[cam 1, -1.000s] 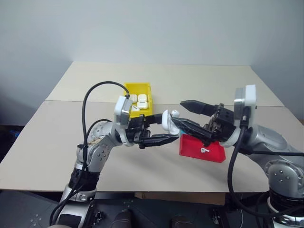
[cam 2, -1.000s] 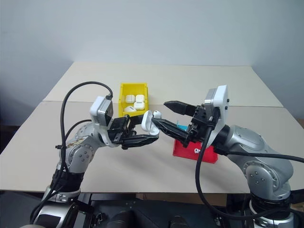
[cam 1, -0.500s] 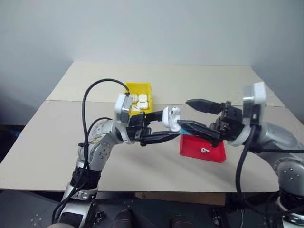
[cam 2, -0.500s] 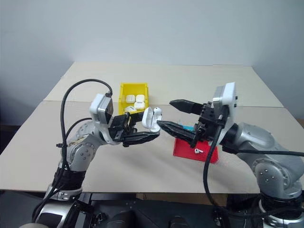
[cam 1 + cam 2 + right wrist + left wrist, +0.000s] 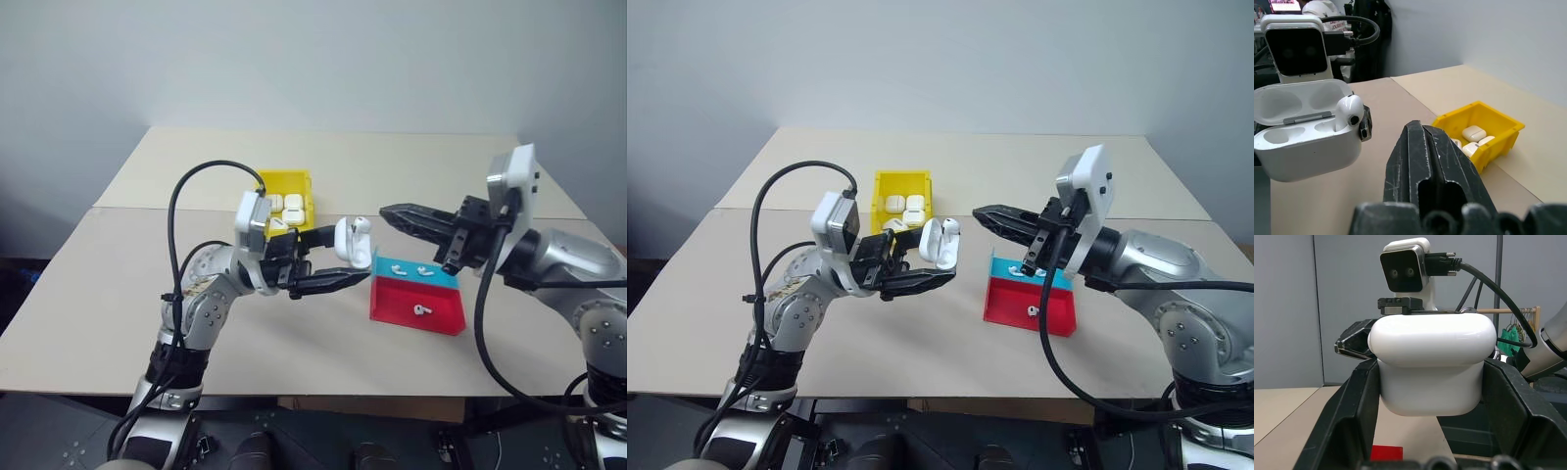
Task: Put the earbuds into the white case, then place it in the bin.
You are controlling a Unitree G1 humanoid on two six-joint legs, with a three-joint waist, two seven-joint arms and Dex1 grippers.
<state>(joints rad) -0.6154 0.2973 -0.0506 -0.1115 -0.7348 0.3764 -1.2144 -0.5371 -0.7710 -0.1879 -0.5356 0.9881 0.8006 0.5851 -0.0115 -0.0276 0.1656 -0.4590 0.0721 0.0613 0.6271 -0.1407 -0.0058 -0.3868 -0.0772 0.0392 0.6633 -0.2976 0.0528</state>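
— What carries everything here?

— A pale beige table with a seam across it, so two boards seem to butt together.

— And what rests directly on it?

— A yellow bin straddling the seam, white cases inside. In front of the seam and to the right sits a red-and-teal tray with small white earbuds in it — the two stand apart.

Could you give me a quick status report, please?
Left pincer shut on open white case, one earbud seated. Right pincer shut, empty. Nothing in the way.
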